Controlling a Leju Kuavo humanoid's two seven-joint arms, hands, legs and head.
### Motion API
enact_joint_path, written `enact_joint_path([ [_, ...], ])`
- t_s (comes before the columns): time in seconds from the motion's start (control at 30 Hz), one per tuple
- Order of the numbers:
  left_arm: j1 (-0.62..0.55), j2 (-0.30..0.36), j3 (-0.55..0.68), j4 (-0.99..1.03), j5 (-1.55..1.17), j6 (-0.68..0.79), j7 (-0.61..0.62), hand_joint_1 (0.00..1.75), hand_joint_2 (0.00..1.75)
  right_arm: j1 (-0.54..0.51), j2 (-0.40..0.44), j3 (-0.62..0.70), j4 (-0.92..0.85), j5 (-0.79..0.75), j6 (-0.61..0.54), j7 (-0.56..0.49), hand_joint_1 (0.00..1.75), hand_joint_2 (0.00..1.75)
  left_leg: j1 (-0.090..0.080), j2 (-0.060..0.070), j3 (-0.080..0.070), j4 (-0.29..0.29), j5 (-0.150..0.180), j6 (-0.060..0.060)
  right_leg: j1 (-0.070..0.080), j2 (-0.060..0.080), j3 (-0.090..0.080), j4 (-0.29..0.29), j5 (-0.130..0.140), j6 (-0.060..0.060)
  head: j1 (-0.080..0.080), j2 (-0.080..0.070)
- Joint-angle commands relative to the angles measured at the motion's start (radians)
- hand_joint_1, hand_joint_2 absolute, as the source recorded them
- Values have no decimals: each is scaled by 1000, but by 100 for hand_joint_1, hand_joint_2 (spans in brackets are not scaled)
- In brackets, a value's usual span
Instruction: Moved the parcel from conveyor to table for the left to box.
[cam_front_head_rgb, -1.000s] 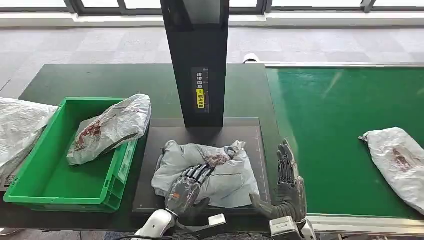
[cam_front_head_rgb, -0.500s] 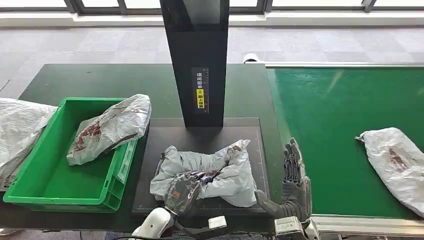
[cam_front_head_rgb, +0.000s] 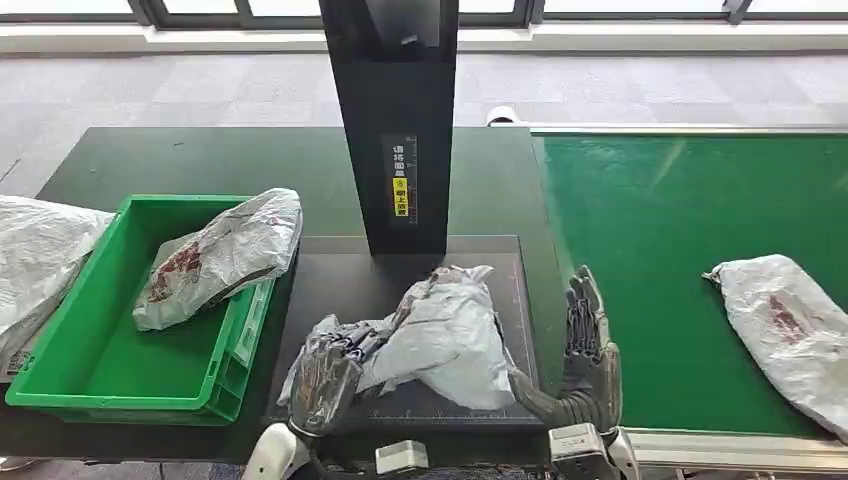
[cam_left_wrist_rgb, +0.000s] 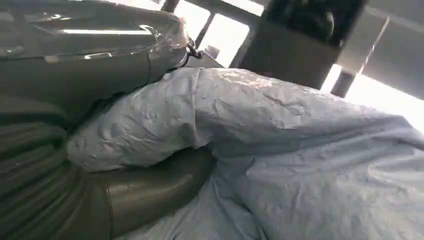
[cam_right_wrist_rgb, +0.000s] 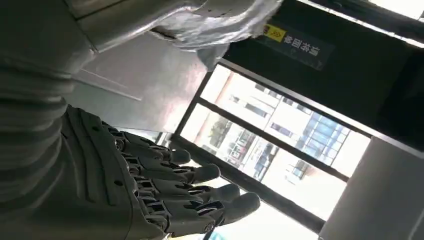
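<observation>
A crumpled grey parcel (cam_front_head_rgb: 445, 335) lies on the dark mat (cam_front_head_rgb: 345, 275) in front of the black post. My left hand (cam_front_head_rgb: 322, 382) grips its near left end, with the bag bunched and lifted there. Up close, the left wrist view has the parcel (cam_left_wrist_rgb: 300, 155) clamped between the thumb (cam_left_wrist_rgb: 145, 192) and the fingers above it. My right hand (cam_front_head_rgb: 588, 352) stands open, fingers straight, just right of the parcel at the mat's edge, holding nothing. The open right hand (cam_right_wrist_rgb: 165, 190) also appears in the right wrist view.
A green bin (cam_front_head_rgb: 100, 385) at the left holds another grey bag (cam_front_head_rgb: 215, 258). A further bag (cam_front_head_rgb: 35, 265) lies left of the bin. On the green conveyor (cam_front_head_rgb: 680, 260) at the right lies one more parcel (cam_front_head_rgb: 795, 330). The black post (cam_front_head_rgb: 395, 120) stands behind the mat.
My left hand has closed on the parcel and drawn its near end toward the left and front, bunching the bag. The right hand has stayed beside it, open.
</observation>
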Motion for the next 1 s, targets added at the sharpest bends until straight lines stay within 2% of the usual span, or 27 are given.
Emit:
enact_joint_path([
  [0.03,97,-1,65,-202,159,77,-118,175,175,-34,-30,-21,97,-44,-23,-3,0,175,0,3,2,-2,0,1,0,2,1,-3,1,0,0,0],
  [0.17,146,-17,140,-295,276,79,-226,175,175,4,-48,-28,63,-68,-52,-3,0,175,0,2,1,-1,0,1,1,1,1,-2,0,0,0,0],
  [0.27,140,-12,206,-332,403,61,-286,175,175,65,-45,-61,10,-76,-78,-3,0,175,0,0,2,-2,0,1,0,0,2,-2,0,0,0,0],
  [0.37,119,-8,241,-333,429,45,-286,175,175,115,-45,-71,-36,-80,-88,-3,0,175,0,-3,1,-2,0,0,1,-4,2,-2,-1,-1,0,0],
  [0.47,120,-14,237,-330,424,46,-286,175,175,110,-42,-71,-31,-77,-89,-3,0,175,0,-1,1,-2,0,0,0,-2,1,-1,0,0,0,0],
  [0.5,105,-17,279,-331,487,79,-286,175,175,131,-23,-98,-44,-74,-111,-3,0,175,0,0,1,-1,0,0,0,0,0,-1,-1,-1,0,0],
  [0.6,34,28,390,-269,582,7,-265,175,175,199,-30,-112,-102,-104,-126,-3,0,175,0,-3,1,-2,0,0,0,-3,1,-2,-1,-1,0,0],
  [0.67,-35,58,472,-193,698,-138,-216,175,175,232,-32,-114,-123,-110,-132,-3,0,175,-1,-5,2,-4,2,0,0,-5,2,-3,-1,-1,0,0],
  [0.8,-59,60,504,-163,710,-163,-233,175,175,243,-32,-108,-131,-110,-137,-3,0,175,0,-2,2,-2,1,0,0,-3,2,-1,-1,-1,0,0],
  [0.9,-52,31,520,-172,698,-177,-232,175,175,235,-29,-107,-121,-107,-137,-3,0,175,0,1,1,-2,0,-1,1,0,0,-1,0,-1,0,0],
  [1.0,-138,85,621,-61,782,-265,-137,175,175,244,-40,-83,-123,-120,-127,-3,0,175,0,-1,2,-2,1,-1,1,-2,1,-2,0,-1,0,0],
])
